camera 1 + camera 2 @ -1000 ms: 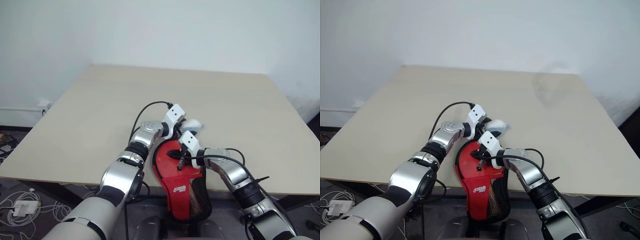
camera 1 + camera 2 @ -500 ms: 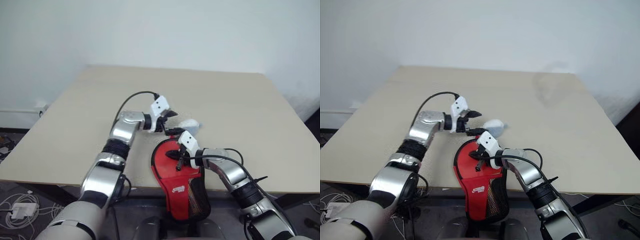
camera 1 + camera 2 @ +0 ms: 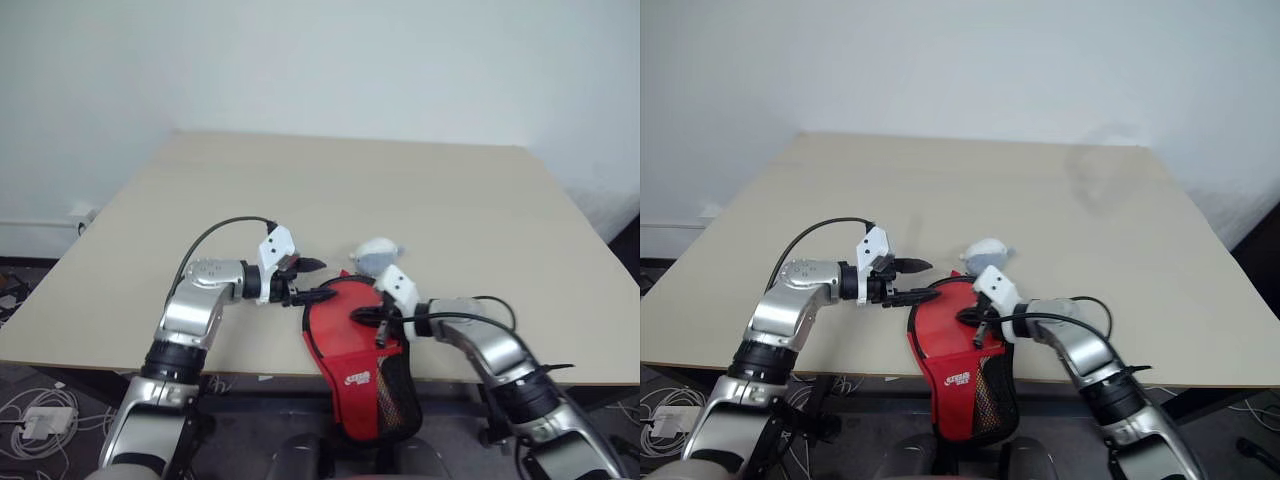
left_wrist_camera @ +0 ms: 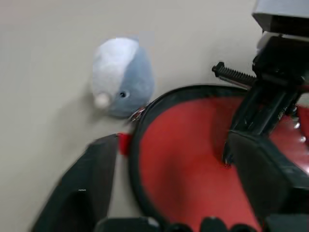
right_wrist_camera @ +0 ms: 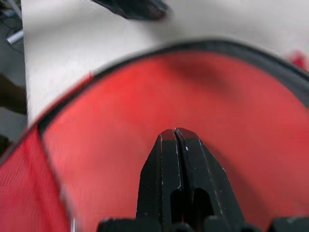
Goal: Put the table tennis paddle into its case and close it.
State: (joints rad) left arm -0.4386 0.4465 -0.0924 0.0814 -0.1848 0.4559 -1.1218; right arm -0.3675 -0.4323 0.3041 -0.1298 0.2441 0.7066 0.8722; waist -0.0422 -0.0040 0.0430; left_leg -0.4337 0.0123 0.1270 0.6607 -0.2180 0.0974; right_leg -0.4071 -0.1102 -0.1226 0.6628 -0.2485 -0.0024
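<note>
Closing step: case (image 3: 352,335) looks shut; right gripper (image 3: 980,322) pinched empty atop it; left gripper (image 3: 312,281) parted, empty (beside rim). Next: find zipper pull.

Both arms are built of rounded silver-grey metal segments joined by black ribbed collars. Each wrist ends in a white angular block with small dark screw dots on its face. A thin black cable loops out from each forearm and arcs into that block. The left gripper (image 3: 305,281) carries two slim black fingers tapering to points; the right gripper (image 5: 175,134) has matte black fingers (image 5: 195,164), flat-sided, speckled with pale scuffs.
</note>
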